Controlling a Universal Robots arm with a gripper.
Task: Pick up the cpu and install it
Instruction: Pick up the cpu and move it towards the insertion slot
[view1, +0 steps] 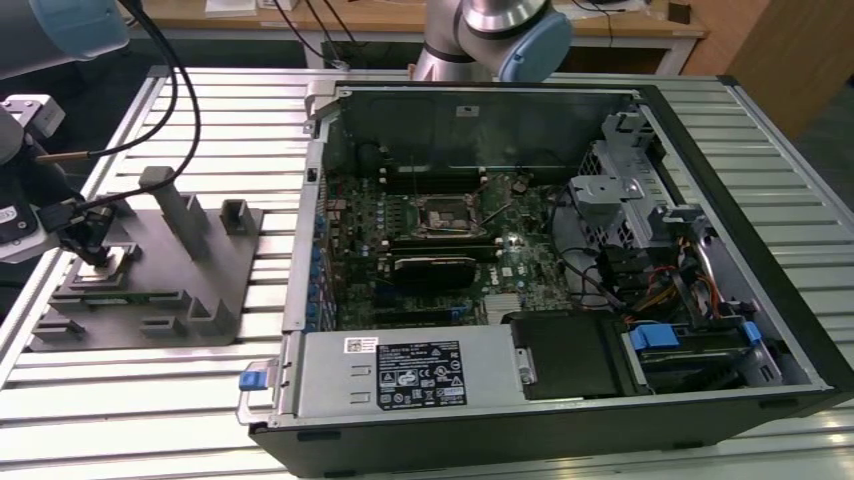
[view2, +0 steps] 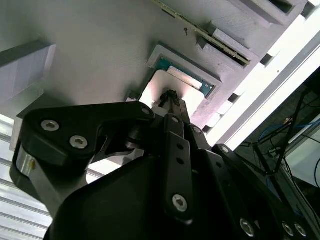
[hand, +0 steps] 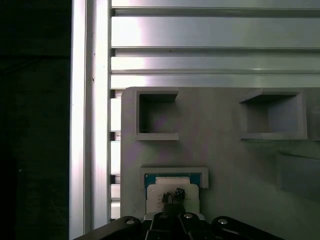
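Across the whole scene, a slatted metal table (view1: 801, 130). On it, towards the exterior view's right, an open computer case (view1: 534, 430) laid on its side, with the motherboard (view1: 521, 260) facing up and a black square socket (view1: 445, 215) near the board's middle. Close beside the case, at the exterior view's left, a grey fixture block (view1: 214, 270) with upright posts and square recesses. Down over the left side of that block, the gripper (view1: 94, 255). In both wrist views, gripper (view2: 170, 95) (hand: 173, 196) fingers drawn together to a narrow point with no gap showing, tips resting on the pale top of the cpu (view2: 190, 95) (hand: 167, 185). Seated flat in a shallow framed recess of the fixture, the cpu (view1: 114, 263), with a thin green edge showing along its far side.
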